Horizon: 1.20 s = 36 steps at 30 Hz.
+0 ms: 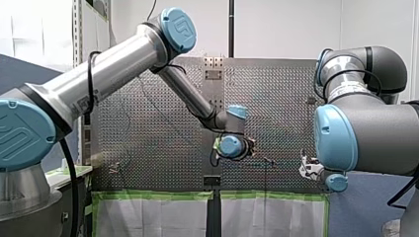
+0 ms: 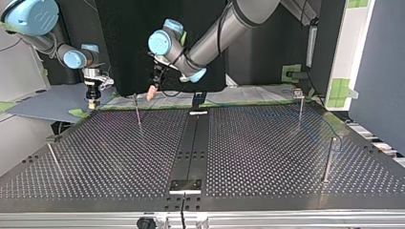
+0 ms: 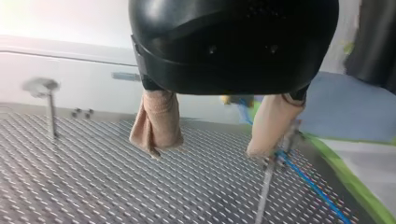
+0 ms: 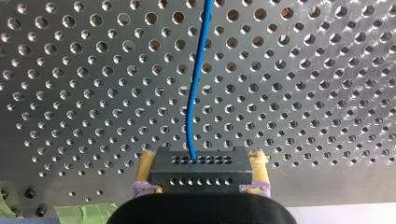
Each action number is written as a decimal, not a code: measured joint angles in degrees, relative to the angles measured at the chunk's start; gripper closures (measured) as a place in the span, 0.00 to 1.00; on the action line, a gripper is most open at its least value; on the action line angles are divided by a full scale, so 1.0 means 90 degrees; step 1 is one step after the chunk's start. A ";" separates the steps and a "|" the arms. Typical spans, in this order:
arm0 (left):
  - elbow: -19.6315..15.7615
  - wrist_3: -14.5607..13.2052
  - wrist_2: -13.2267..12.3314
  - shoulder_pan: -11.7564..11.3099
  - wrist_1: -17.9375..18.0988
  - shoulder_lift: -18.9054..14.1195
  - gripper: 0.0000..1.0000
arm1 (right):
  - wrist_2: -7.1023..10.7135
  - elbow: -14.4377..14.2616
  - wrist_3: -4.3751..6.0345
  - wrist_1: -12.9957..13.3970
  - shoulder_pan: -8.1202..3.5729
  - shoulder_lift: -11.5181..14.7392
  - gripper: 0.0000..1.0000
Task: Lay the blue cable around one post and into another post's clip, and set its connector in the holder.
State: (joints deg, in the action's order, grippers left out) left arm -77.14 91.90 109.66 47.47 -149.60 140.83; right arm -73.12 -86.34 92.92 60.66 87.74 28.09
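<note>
My right gripper (image 4: 201, 186) is shut on the black connector (image 4: 201, 169), held above the perforated table (image 4: 303, 93). The blue cable (image 4: 194, 93) runs out of the connector and away over the table. In the top view this gripper (image 2: 92, 101) hangs by the far edge at the left. My left gripper (image 3: 208, 149) is open, its beige pads (image 3: 156, 123) apart with nothing between them. One pad stands right beside a thin metal post (image 3: 267, 186), where the blue cable (image 3: 310, 184) passes the post's top. That gripper (image 2: 153, 91) hovers near the far post (image 2: 137, 110).
More thin posts stand on the table (image 2: 267, 157): one at the far right (image 2: 301, 107), one at the near right (image 2: 328, 160), one at the near left (image 2: 51, 153). A black strip (image 2: 191, 152) runs down the middle. Green tape (image 2: 258, 101) lines the far edge.
</note>
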 joint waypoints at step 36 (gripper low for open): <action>-0.1950 0.0990 0.0642 -0.0564 -0.0199 -0.1950 0.00 | 0.0078 0.0002 0.0155 0.0007 0.0021 -0.0009 1.00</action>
State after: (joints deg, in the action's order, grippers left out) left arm -94.68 100.81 115.44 42.39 -151.39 123.29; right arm -72.42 -86.32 94.31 60.72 87.93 28.01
